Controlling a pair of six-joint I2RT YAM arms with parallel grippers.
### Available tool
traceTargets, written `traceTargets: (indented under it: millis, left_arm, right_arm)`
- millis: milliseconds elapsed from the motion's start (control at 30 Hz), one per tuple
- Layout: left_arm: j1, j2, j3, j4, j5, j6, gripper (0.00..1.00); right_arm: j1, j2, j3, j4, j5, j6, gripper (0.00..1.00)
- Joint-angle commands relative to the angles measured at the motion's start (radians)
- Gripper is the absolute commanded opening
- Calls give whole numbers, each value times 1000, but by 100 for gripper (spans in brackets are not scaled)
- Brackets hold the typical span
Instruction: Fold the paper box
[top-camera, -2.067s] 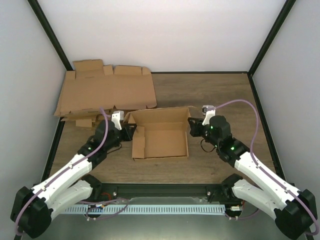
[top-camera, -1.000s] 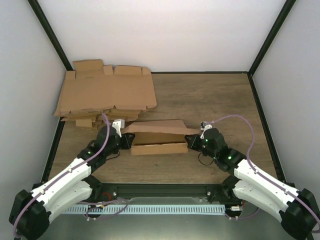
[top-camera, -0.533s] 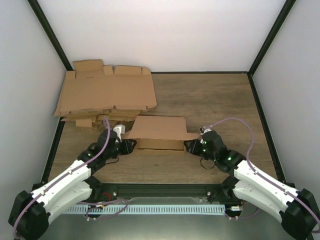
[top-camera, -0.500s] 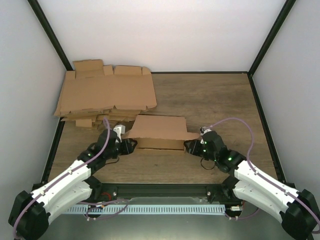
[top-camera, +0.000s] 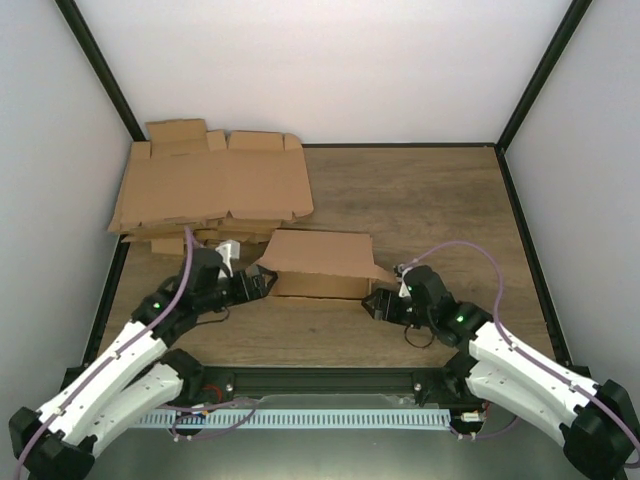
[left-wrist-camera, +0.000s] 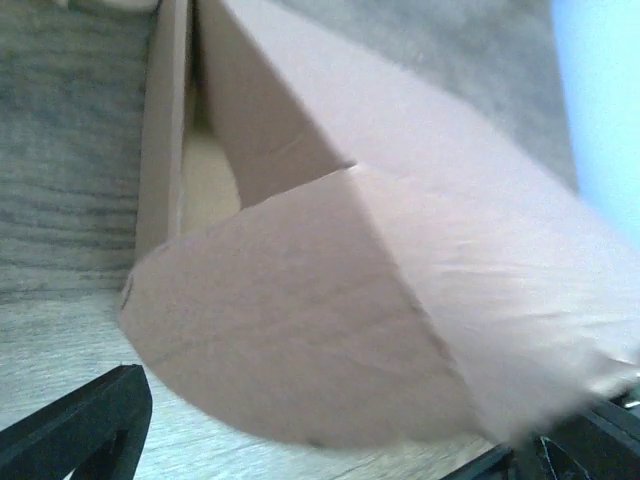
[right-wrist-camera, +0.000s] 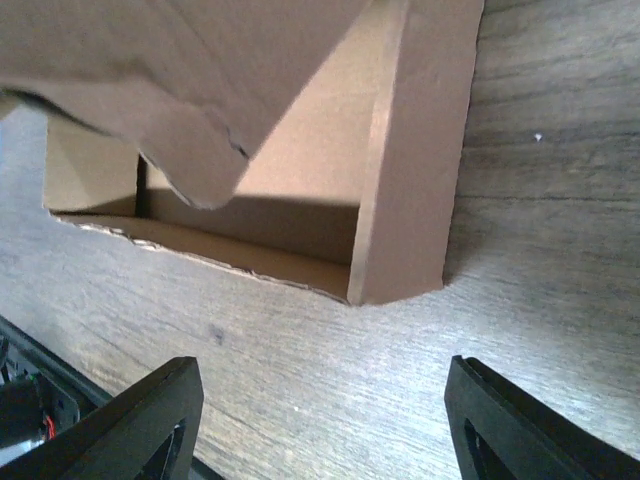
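Brown wood of the tabletop runs back from the near edge, where two black-and-white arms reach in, one from each side, both ending low over the wood by the paper box.

The right tool is the nearer one, just off the box's near right corner. It is released: in its wrist view the two black fingers stand far apart with bare wood between them, and the box lies a short way ahead, apart from both.

The left tool sits at the box's left end, its jaws spread wide as well. In its wrist view the fingers show only at the bottom corners, and a rounded flap of the box fills the space above and between them. Nothing is pinched. Whether a finger touches the flap cannot be told.

The box lies mid-tabletop between the two tools, its long side running left to right. Its lid panel leans down over the tray but is not flat shut. The right wrist view shows the shadowed interior under it, with one side wall upright.

Farther back, at the far left, a pile of flat cardboard blanks lies along the left wall. Its near edge comes close to the box's far left corner.
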Motion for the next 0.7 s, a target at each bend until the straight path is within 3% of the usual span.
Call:
traceTargets:
  millis: [0,233,333,400,667]
  left_arm:
    - [0,-39,157,-213,-92,-13,100]
    - [1,1,390,-369,-273,47,100]
    - [1,11,452,-358,-326,115,100]
    - [1,40,452,-292,-279,142,100]
    - [38,400,505,-135,-14,303,100]
  right_arm:
    - [4,-32,0,-46,-51,2,70]
    - [5,-54,36,-141,-67,-17,73]
    - [4,-73,31,-150,-103,-28,72]
    - [4,-89,39,-155,-157,-62,72]
    - [5,-129,140,-307,-289,-167,73]
